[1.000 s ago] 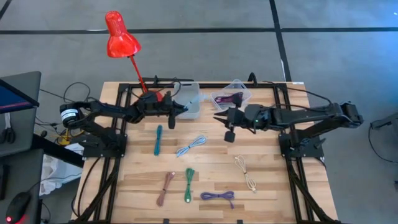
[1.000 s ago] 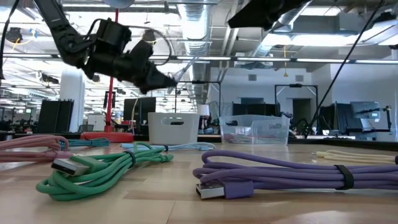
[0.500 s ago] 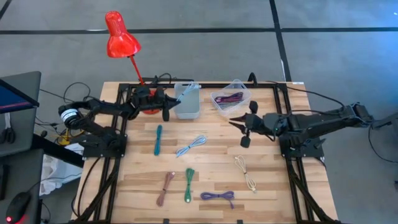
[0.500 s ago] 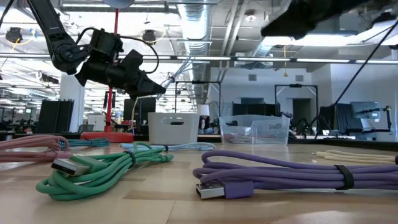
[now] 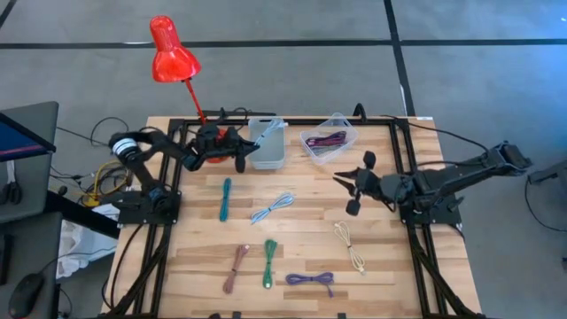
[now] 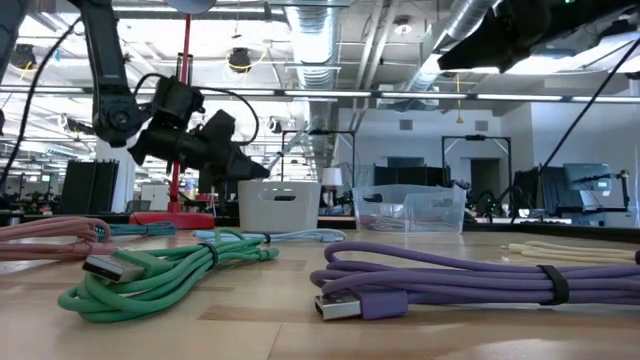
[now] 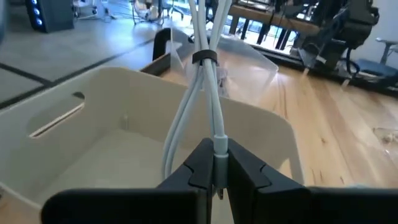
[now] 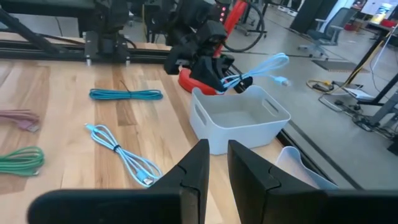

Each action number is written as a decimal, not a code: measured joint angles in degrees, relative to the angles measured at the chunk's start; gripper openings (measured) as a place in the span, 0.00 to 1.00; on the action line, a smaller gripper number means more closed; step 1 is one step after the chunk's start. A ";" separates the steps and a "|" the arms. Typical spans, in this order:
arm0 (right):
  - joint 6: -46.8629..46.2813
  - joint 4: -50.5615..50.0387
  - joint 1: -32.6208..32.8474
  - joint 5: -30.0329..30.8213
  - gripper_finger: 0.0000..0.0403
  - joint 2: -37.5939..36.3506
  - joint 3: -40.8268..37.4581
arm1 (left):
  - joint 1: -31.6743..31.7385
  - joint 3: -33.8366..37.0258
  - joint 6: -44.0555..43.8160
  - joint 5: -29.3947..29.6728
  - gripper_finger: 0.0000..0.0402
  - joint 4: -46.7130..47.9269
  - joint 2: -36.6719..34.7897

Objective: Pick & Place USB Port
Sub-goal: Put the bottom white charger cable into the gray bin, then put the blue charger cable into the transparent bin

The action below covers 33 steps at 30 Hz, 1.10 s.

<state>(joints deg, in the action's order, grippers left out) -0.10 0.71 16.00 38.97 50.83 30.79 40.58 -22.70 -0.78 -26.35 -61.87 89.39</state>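
Observation:
A pale blue-white USB cable (image 7: 208,87), bundled with a dark tie, is held by my left gripper (image 7: 216,171) just above the white bin (image 7: 124,74) at the table's far side. From above, that gripper (image 5: 241,158) stands at the bin's left edge (image 5: 255,151). The right wrist view shows the cable (image 8: 267,65) sticking out over the bin (image 8: 239,118). My right gripper (image 5: 339,180) hovers right of centre, below the clear bin (image 5: 350,133). Its fingers (image 8: 217,162) stand slightly open with nothing between them. My left gripper pinches the cable's plug end (image 7: 217,146) between its two fingers. The fingers lie level, come from the table's left and run along the cable. The bundle is lifted clear and reaches out past the fingertips over the white bin.
A dark purple cable lies in the clear bin. On the wood lie a teal (image 5: 225,198), light blue (image 5: 273,207), pink (image 5: 236,268), green (image 5: 269,263), purple (image 5: 310,280) and cream cable (image 5: 352,245). A red lamp (image 5: 173,53) stands at the far left.
My left gripper has drawn back toward the table's left edge and sunk, carrying the cable down nearer the white bin. My right gripper has pulled away from the clear bin toward the table's right and near edges.

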 joint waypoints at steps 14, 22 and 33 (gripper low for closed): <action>-1.47 -0.28 2.37 3.15 0.13 0.00 0.00 | 0.00 -1.03 -2.51 4.01 0.15 -0.32 1.70; -1.48 -0.31 2.37 3.13 0.13 0.02 0.00 | 0.00 -1.03 -3.14 5.33 0.19 -0.46 1.70; -1.48 -0.55 2.37 1.42 0.13 0.04 0.02 | -2.89 -1.03 -6.07 -11.31 0.19 -4.17 -8.09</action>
<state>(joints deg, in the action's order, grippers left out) -1.58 0.16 18.37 40.40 50.87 30.81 37.69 -23.73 -6.85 -37.66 -66.04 81.30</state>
